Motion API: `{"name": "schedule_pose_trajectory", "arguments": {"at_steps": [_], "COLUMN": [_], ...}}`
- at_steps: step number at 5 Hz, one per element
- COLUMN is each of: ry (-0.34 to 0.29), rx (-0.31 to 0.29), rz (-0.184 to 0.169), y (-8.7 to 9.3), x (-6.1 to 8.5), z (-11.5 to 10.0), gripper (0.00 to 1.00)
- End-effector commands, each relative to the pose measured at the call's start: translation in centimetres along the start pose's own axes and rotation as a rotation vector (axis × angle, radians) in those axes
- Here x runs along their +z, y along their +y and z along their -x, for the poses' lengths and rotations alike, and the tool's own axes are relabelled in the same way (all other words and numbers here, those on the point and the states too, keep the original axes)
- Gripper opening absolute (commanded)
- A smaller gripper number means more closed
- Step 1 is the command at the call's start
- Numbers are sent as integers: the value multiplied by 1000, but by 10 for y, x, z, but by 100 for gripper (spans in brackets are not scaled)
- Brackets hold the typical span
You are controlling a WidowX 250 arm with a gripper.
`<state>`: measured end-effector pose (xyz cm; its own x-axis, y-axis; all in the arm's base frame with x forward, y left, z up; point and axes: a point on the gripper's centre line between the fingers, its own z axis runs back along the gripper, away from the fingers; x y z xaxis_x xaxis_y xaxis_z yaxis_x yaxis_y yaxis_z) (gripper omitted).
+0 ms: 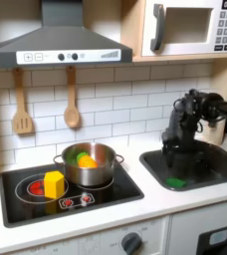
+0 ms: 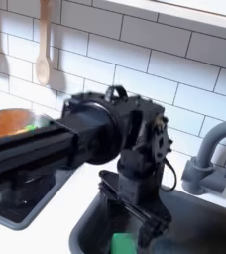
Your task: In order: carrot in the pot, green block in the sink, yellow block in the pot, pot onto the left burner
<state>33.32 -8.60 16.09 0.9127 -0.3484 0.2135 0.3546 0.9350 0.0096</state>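
Steel gleams from the pot point(image 1: 89, 165), which is seated on the right burner of the stove point(image 1: 31, 210); the carrot point(image 1: 87, 160) is seen lying inside it, orange with a touch of green beside it, so the first step is judged done. The yellow block point(image 1: 53, 183) is set on the left burner point(image 1: 36, 186), just beside the pot's wall, and must be lifted clear before the pot can be slid there. The green block point(image 2: 123, 242) is found on the floor of the sink point(image 1: 220, 173), near its front wall in the second exterior view; the gripper point(image 2: 145, 230) is held low inside the basin just above and beside it, the jaws parted and holding nothing, which is read as a release. Little room is left in the basin: the faucet point(image 2: 209, 159) stands close at the second exterior view's right; a straight rise is judged the safest exit. Wooden utensils point(image 1: 23, 104) hang on the tiled wall, well apart from the work.
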Motion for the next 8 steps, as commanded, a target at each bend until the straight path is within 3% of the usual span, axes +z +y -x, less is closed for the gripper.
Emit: {"name": "schedule_pose_trajectory", "arguments": {"at_steps": [1,2,5,7,8], "ry": [-63,-83,-107,-99,-123], "rx": [158,237,358,473,630], "rz": [20,19,-1,-36,-50], "y": [14,40,87,121,136], "x": [35,40,66,76,82], "z": [7,19,49,76,92], "gripper": [100,100,100,100,100]}}
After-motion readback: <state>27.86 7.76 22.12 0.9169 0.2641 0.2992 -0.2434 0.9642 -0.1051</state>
